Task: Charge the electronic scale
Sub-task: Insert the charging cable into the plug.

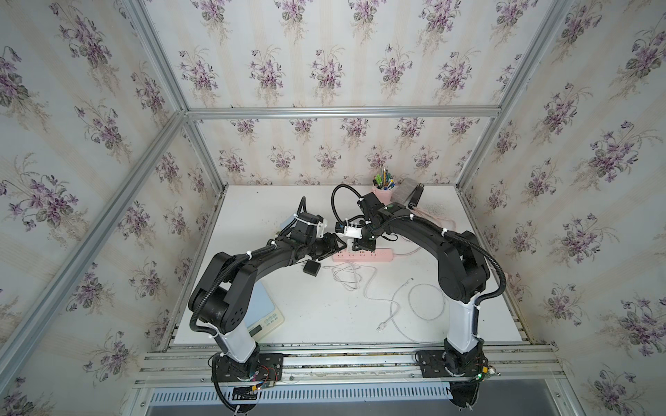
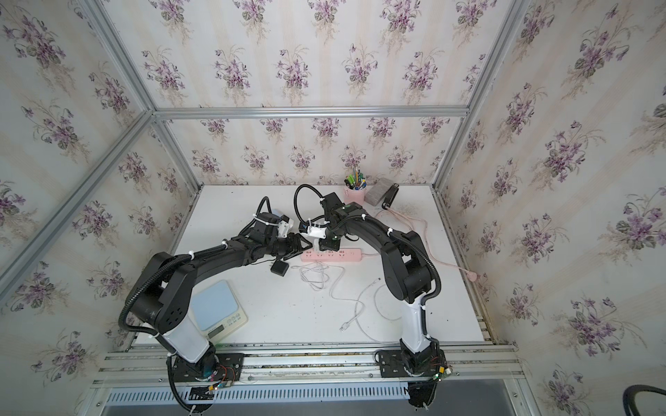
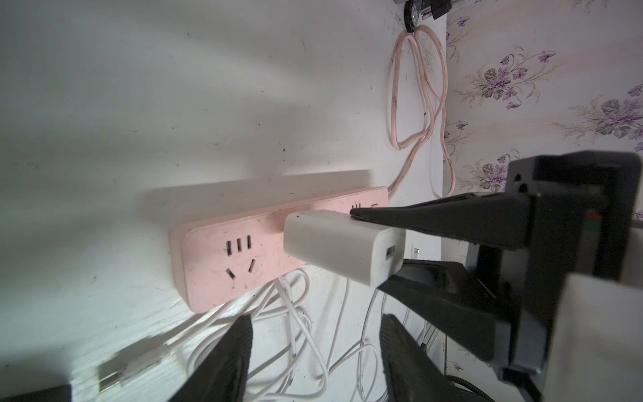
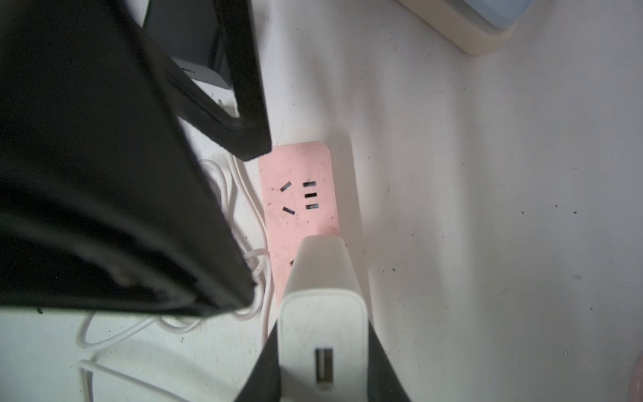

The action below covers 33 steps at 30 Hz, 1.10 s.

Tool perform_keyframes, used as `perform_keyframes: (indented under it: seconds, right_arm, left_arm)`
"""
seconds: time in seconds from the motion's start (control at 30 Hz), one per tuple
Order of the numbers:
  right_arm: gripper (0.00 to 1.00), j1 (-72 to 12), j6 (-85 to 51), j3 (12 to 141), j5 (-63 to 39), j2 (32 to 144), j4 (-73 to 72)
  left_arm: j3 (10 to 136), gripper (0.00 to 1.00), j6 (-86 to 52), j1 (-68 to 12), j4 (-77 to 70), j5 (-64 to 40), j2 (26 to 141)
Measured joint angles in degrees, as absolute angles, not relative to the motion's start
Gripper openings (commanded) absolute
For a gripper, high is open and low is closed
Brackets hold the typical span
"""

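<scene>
The white worktop (image 1: 306,317) carries everything. The scale (image 2: 216,306) sits at its near left corner, partly under the left arm and well apart from the strip, with no cable touching it. The pink strip (image 1: 364,256) lies across the middle, its cord (image 2: 425,230) trailing off to the right. Two loose white cables lie in front of it: one coiled (image 1: 346,275) just beside the strip, the other (image 1: 421,302) looped nearer the right arm. The left gripper (image 3: 315,320) hangs at the strip's left end over the coiled cable, its jaws standing wide with nothing between them. The right gripper (image 3: 365,250) is clamped on the white charger (image 4: 322,313), whose far end meets the strip's face at the second socket from the left end. Whether the pins are fully in cannot be told. A small black block (image 1: 311,268) lies near the strip's left end.
</scene>
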<state>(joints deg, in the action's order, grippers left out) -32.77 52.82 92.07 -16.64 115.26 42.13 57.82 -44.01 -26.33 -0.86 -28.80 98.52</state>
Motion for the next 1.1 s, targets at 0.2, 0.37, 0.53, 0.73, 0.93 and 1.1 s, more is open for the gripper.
perform_keyframes:
  seconds: [0.2, 0.37, 0.53, 0.73, 0.93, 1.1]
  right_arm:
    - [0.0, -32.7, 51.8, 90.5, -16.8, 114.7, 40.3]
    - [0.0, -32.6, 50.7, 89.8, -16.8, 114.5, 38.8]
    - [0.0, -33.1, 49.8, 89.8, -16.9, 114.8, 38.0]
    - [0.0, -34.0, 49.0, 89.6, -15.9, 114.9, 37.1]
    - [0.0, -34.5, 51.4, 91.2, -17.2, 116.4, 37.3]
    - [0.0, -34.2, 52.9, 89.2, -18.2, 116.0, 35.9]
  left_arm:
    - [60.0, 0.6, -44.4, -26.5, 0.0, -30.7, 100.7]
    - [61.8, 0.59, -44.4, -26.5, 1.8, -31.1, 101.5]
    - [62.2, 0.59, -44.4, -26.5, 2.2, -31.2, 101.6]
    - [61.4, 0.59, -44.4, -26.5, 2.4, -30.7, 101.8]
    - [57.7, 0.58, -49.6, -26.2, -4.2, -28.8, 103.1]
    - [52.4, 0.57, -56.1, -26.3, -13.7, -28.7, 103.3]
